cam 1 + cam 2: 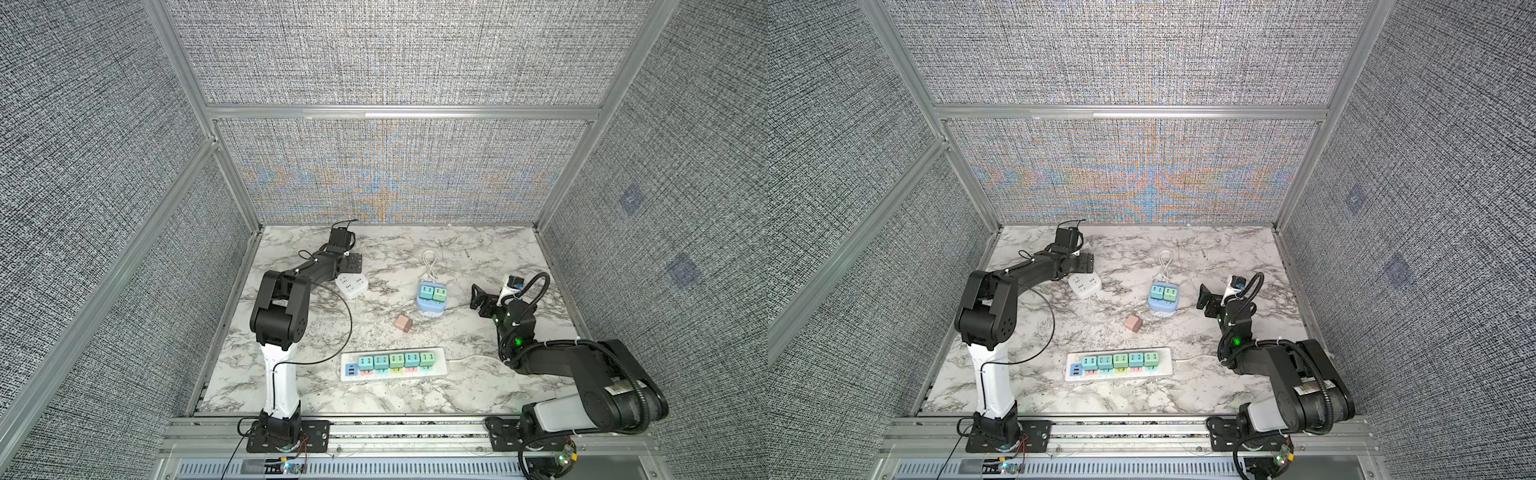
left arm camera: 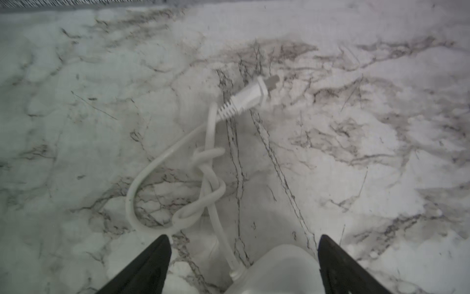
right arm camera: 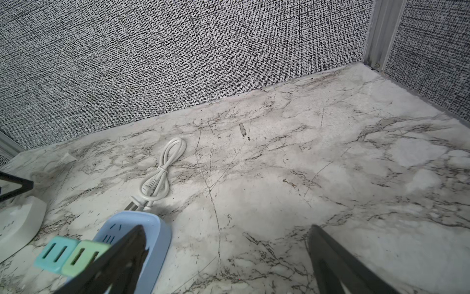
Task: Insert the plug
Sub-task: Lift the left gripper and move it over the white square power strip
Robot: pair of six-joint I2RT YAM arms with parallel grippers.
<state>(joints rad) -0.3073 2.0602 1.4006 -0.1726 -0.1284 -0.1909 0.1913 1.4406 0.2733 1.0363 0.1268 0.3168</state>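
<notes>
A white plug (image 2: 250,98) lies on the marble table (image 2: 381,178), its knotted cord (image 2: 203,183) running back to a white socket block (image 2: 274,269). My left gripper (image 2: 243,238) is open and straddles that block (image 1: 351,286), with clear space beside one finger. In both top views the left arm hides this plug. A loose pink-brown cube plug (image 1: 403,323) sits mid-table. My right gripper (image 3: 228,227) is open and holds nothing, close beside a blue socket block (image 3: 155,229) that carries a teal and a green adapter.
A long power strip (image 1: 394,364) with several coloured adapters lies near the front edge. A bundled white cord (image 3: 164,165) with its plug lies behind the blue block (image 1: 432,301). Fabric walls close the table on three sides.
</notes>
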